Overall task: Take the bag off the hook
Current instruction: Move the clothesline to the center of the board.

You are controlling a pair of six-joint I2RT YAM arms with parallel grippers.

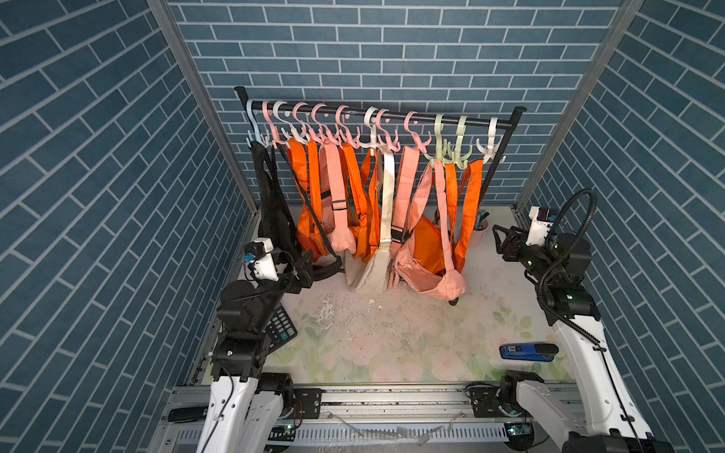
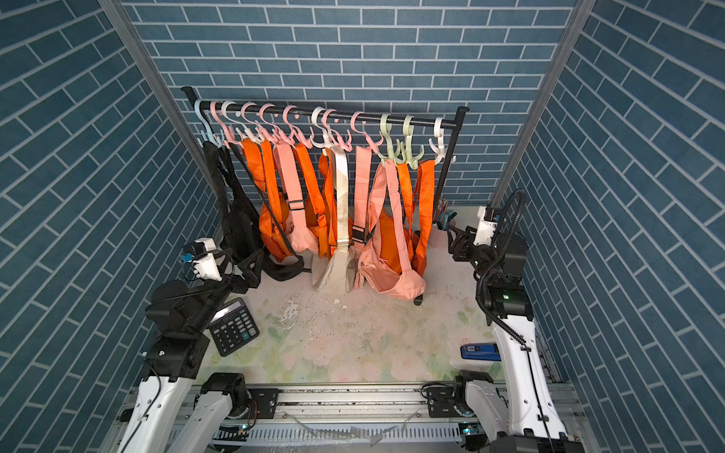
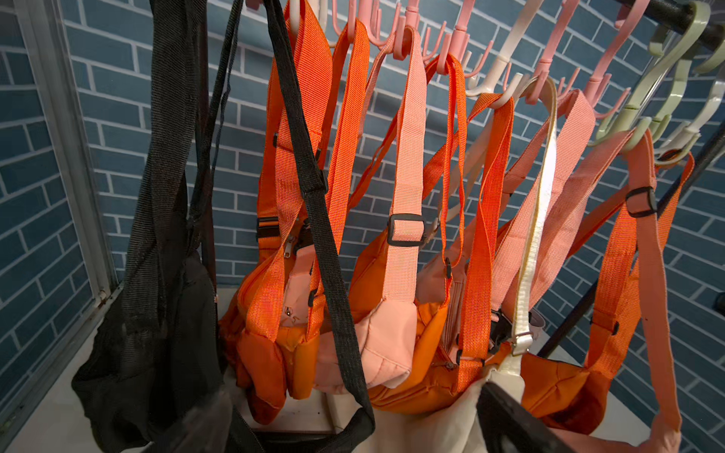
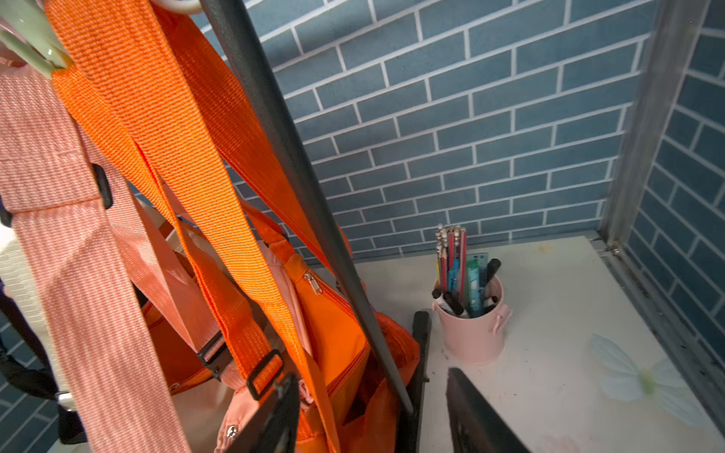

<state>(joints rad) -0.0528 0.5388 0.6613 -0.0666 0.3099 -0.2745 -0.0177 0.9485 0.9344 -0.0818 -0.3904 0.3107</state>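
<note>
Two robot arms face a black rail (image 1: 376,114) across the far side of the worktop (image 1: 392,337). We see the rail crowded with plastic hooks, and bags hang from them by their straps. A black bag (image 1: 274,219) hangs at the left end. Orange and pink bags follow, with a cream bag (image 1: 370,270) near the middle. At the right end are a pink bag (image 1: 435,284) and an orange bag (image 1: 429,251), whose straps loop over a green hook (image 1: 457,153). Every bag is on a hook. Their bottoms sag low, and we cannot tell whether they rest on the worktop.

The left fingers (image 1: 306,266) are spread wide and grasp nothing. They sit well above the worktop in front of the rack's left part, near the black bag. In the left wrist view a loose black strap (image 3: 325,243) hangs just ahead of them.

The right fingers (image 1: 500,237) are at the far right, near the rack's right leg (image 4: 290,188). They stand apart and hold nothing. In the right wrist view the leg and the orange bag's lower corner show in the gap between them. One finger overlaps the pink bag's edge, but we cannot tell whether it touches.

A pink pen cup (image 4: 472,333) stands just right of the leg. A calculator (image 2: 234,325) lies near left, and a blue object (image 1: 527,351) lies near right.
</note>
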